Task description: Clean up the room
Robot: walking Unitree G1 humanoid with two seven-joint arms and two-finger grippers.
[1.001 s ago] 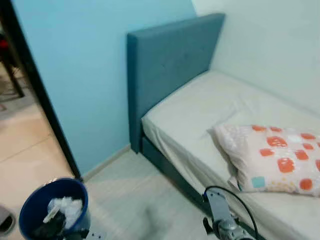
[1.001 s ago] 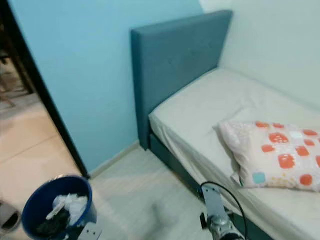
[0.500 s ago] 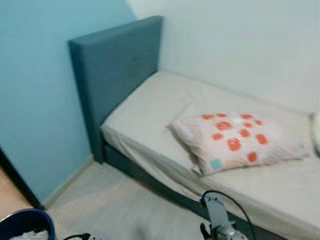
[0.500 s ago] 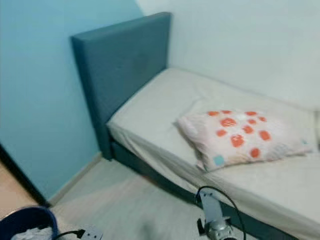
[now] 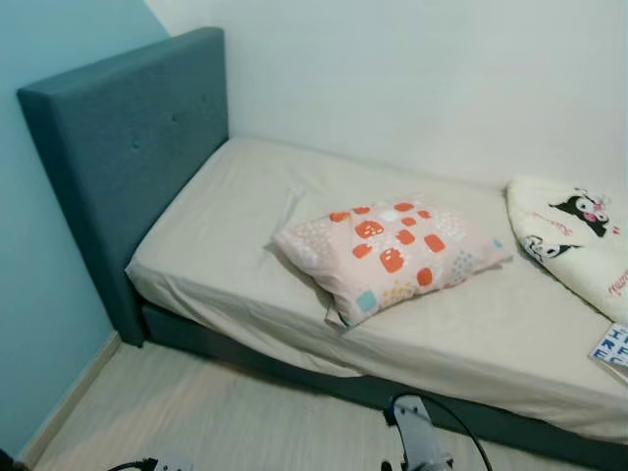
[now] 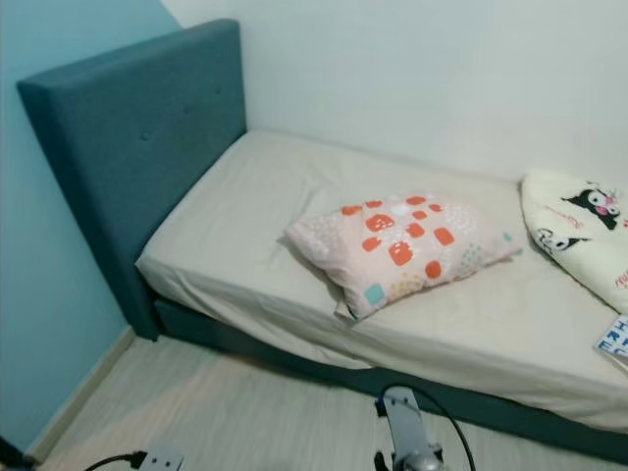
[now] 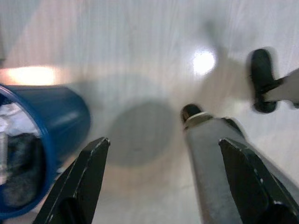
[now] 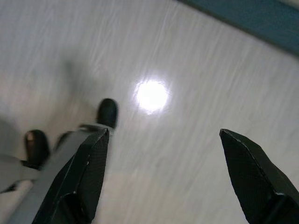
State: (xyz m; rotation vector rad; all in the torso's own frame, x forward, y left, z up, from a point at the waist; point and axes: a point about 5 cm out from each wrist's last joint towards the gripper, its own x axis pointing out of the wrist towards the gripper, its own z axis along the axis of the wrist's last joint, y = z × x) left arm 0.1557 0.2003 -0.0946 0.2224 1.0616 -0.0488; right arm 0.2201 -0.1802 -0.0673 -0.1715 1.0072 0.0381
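Beside the left gripper [image 7: 163,182]: blue bin [image 7: 44,135] holding trash [image 7: 11,126].

Headboard [image 5: 128,147]: teal woven cloth, matt, button-tufted. Fitted sheet [image 5: 235,245]: cream cloth, matt, lightly creased. Pillow [image 5: 392,250]: soft printed cloth, orange and white patches. Cartoon-print blanket [image 5: 574,240]: cream cloth. Floor [image 8: 187,70]: pale wood-grain boards, smooth, glossy. Bin [image 7: 56,121]: blue plastic, smooth, slight sheen. Left gripper [image 7: 163,179] fingers [image 7: 86,172]: black, matt, finely textured plastic.

Teal headboard [image 5: 118,137], beige mattress [image 5: 245,245] — white wall [image 5: 412,78], pale wood floor [image 5: 226,422]
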